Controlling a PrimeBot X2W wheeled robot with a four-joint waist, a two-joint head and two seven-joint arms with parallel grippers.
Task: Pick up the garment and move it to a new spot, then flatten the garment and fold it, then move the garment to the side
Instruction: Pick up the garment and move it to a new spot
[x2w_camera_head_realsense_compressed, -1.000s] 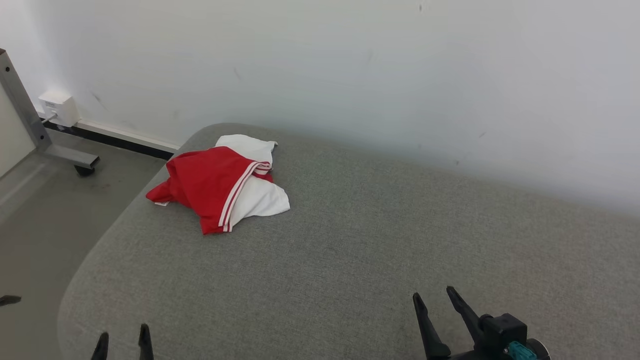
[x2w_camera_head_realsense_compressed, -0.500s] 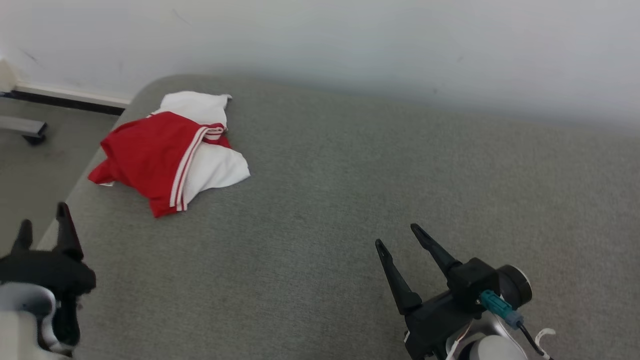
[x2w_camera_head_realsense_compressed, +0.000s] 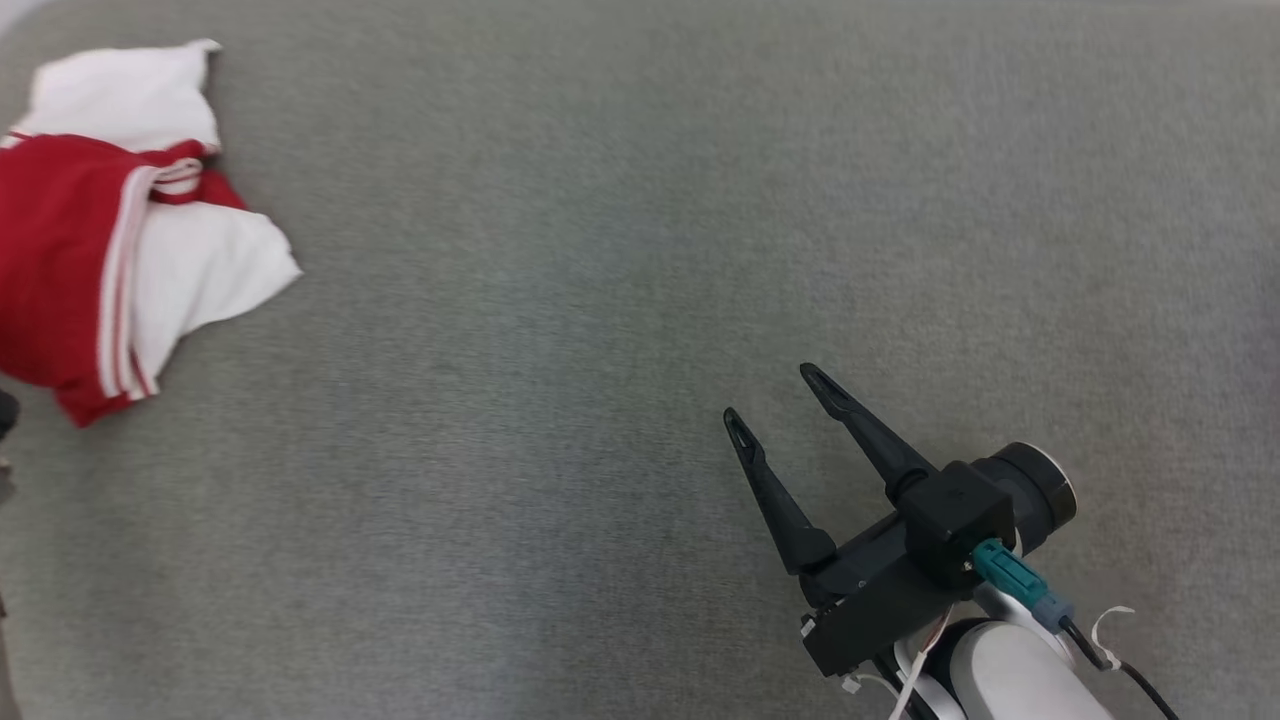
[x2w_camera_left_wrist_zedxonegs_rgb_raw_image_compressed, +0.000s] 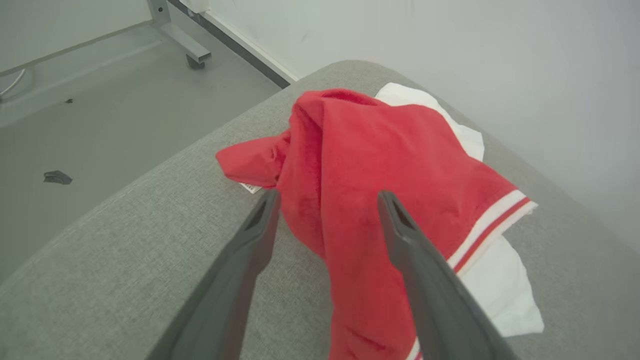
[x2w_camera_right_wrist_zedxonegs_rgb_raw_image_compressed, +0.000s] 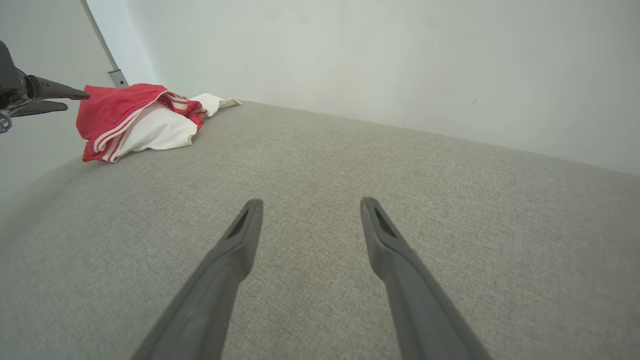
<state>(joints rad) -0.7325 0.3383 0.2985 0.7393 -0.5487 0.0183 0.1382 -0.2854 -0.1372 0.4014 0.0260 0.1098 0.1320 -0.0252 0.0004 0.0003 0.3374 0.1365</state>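
Observation:
The garment (x2w_camera_head_realsense_compressed: 110, 230), a crumpled red and white piece with striped trim, lies near the left end of the grey cushion (x2w_camera_head_realsense_compressed: 600, 250). In the left wrist view my left gripper (x2w_camera_left_wrist_zedxonegs_rgb_raw_image_compressed: 328, 195) is open, its two fingers straddling the near red fold of the garment (x2w_camera_left_wrist_zedxonegs_rgb_raw_image_compressed: 400, 150), close above it with nothing pinched. The right wrist view shows those left fingers (x2w_camera_right_wrist_zedxonegs_rgb_raw_image_compressed: 50, 91) beside the garment (x2w_camera_right_wrist_zedxonegs_rgb_raw_image_compressed: 135, 117), at its left. My right gripper (x2w_camera_head_realsense_compressed: 770, 393) is open over bare cushion, far to the right of the garment, with nothing between its fingers (x2w_camera_right_wrist_zedxonegs_rgb_raw_image_compressed: 235, 240).
The cushion's rounded edge (x2w_camera_left_wrist_zedxonegs_rgb_raw_image_compressed: 150, 175) drops to a grey floor on the left, where a metal frame leg on a caster (x2w_camera_left_wrist_zedxonegs_rgb_raw_image_compressed: 192, 50) and a dark scrap (x2w_camera_left_wrist_zedxonegs_rgb_raw_image_compressed: 57, 176) lie. A white wall (x2w_camera_right_wrist_zedxonegs_rgb_raw_image_compressed: 400, 65) runs behind the cushion.
The head camera has tilted down and turned, so the garment now sits at the picture's left edge. The left gripper has left the lower left of the picture. The right gripper shows higher.

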